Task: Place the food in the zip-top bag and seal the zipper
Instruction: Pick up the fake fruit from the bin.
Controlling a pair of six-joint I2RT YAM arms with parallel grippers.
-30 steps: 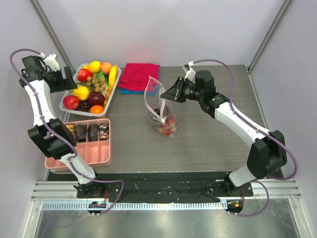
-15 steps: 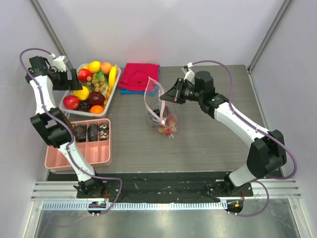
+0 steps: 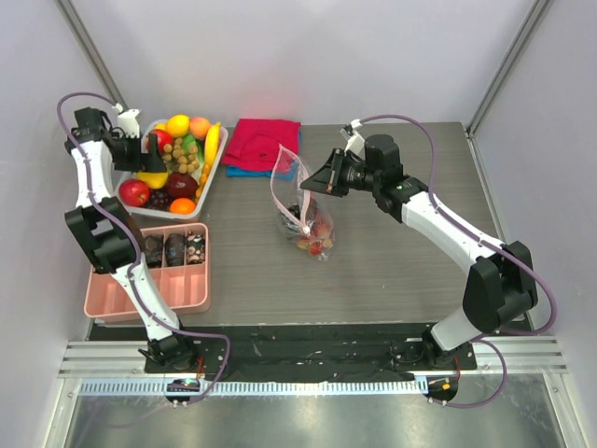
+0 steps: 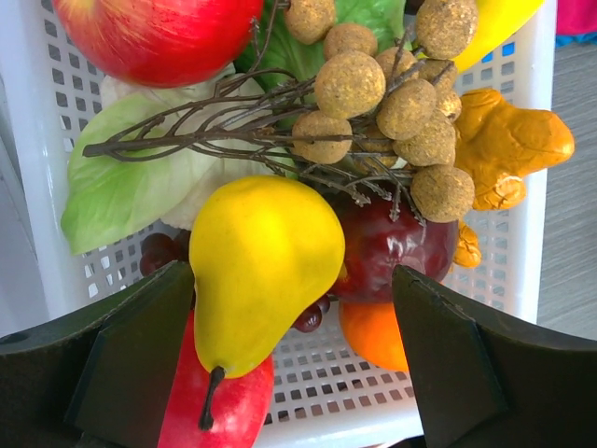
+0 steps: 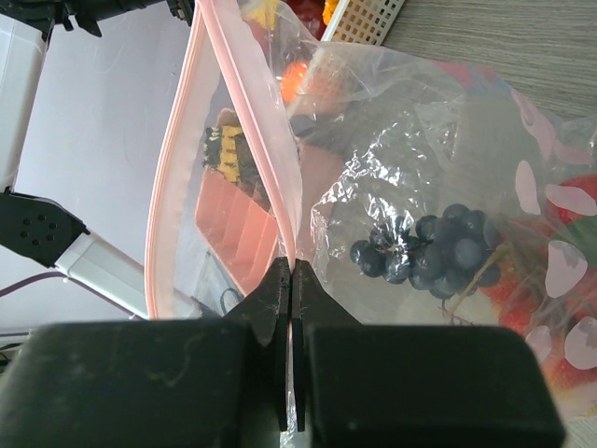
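Observation:
The zip-top bag (image 3: 304, 213) stands upright mid-table with food inside, dark grapes (image 5: 438, 252) among it. My right gripper (image 3: 312, 183) (image 5: 291, 277) is shut on the bag's mouth edge and holds it up. The pink zipper (image 5: 175, 159) hangs apart in a loop. More food fills the white basket (image 3: 213, 179) at the far left. My left gripper (image 3: 155, 157) (image 4: 298, 364) hovers open just above that basket. A yellow pear (image 4: 266, 261) lies between its fingers, close to the left one; a red apple (image 4: 219, 411), a dark red fruit (image 4: 392, 247) and an orange (image 4: 378, 336) lie around it.
A pink compartment tray (image 3: 154, 280) sits in front of the basket. A folded red cloth (image 3: 264, 142) on a blue one lies behind the bag. Brown longans on twigs (image 4: 373, 103), green leaves and a ginger root (image 4: 508, 145) crowd the basket.
My left gripper has swung right from beside the basket to over the fruit. The right arm and the bag have stayed put.

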